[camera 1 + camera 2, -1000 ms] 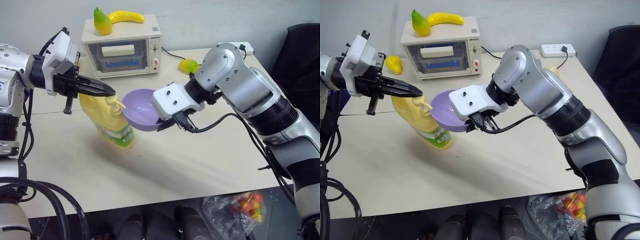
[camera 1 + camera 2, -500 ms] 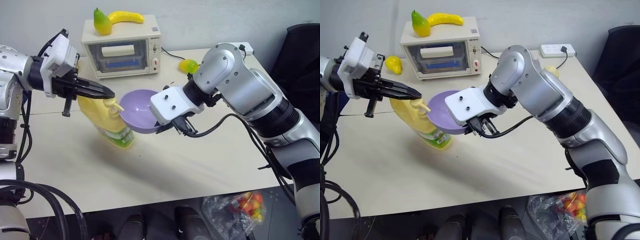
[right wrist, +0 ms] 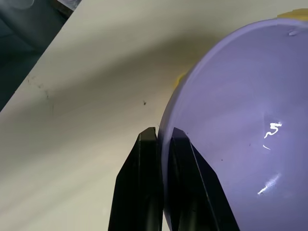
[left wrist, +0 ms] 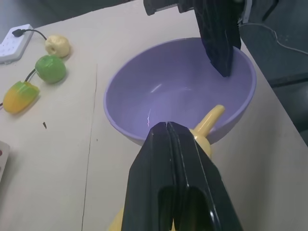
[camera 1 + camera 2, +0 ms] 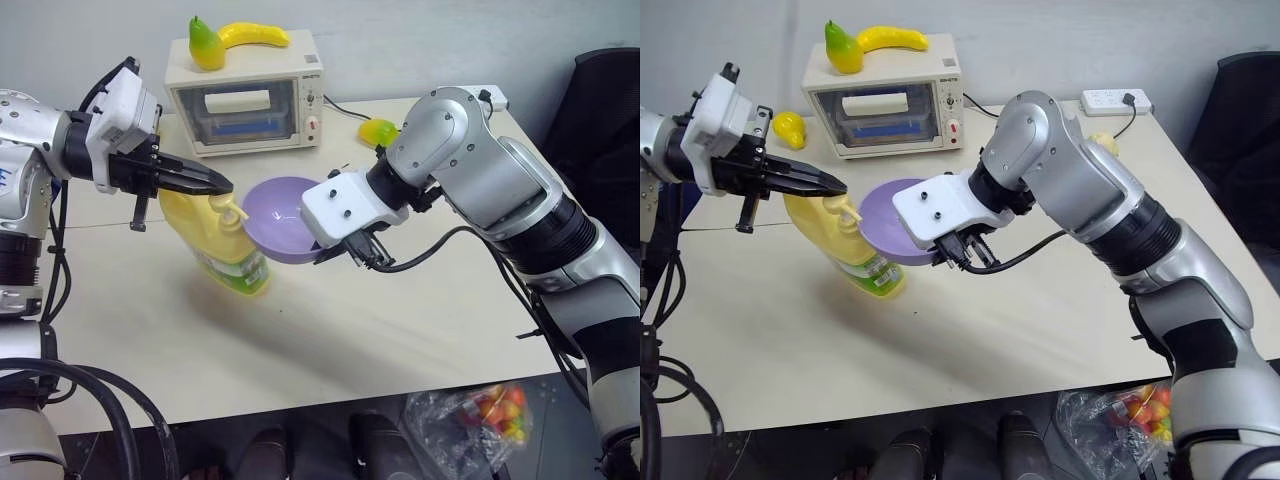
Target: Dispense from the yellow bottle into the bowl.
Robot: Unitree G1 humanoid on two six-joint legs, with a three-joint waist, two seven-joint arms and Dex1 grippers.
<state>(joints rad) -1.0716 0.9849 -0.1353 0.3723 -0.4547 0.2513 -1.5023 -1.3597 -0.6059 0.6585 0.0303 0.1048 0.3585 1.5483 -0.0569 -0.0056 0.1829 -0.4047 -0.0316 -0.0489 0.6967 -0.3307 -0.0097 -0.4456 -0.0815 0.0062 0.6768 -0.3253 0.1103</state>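
Observation:
The yellow bottle (image 5: 226, 252) stands on the table, its pump spout (image 4: 210, 117) reaching over the rim of the bowl (image 5: 281, 214). My left gripper (image 5: 226, 185) is shut, its tips lying level right over the pump top; I cannot tell whether they touch it. The lavender bowl hangs above the table, tilted toward the bottle. My right gripper (image 3: 162, 135) is shut on the bowl's rim on the side away from the bottle, one finger inside (image 4: 219, 45) and one outside.
A cream toaster oven (image 5: 246, 96) with a pear and a banana on top stands at the back. Small fruits (image 5: 378, 132) and a power strip (image 5: 1117, 100) lie at the back right. A yellow fruit (image 5: 788, 127) sits back left. A bag of fruit (image 5: 492, 411) lies below the table's front edge.
The bowl rocked slightly toward the bottle and back in my right gripper's hold. My left gripper has stayed over the pump top, shut.

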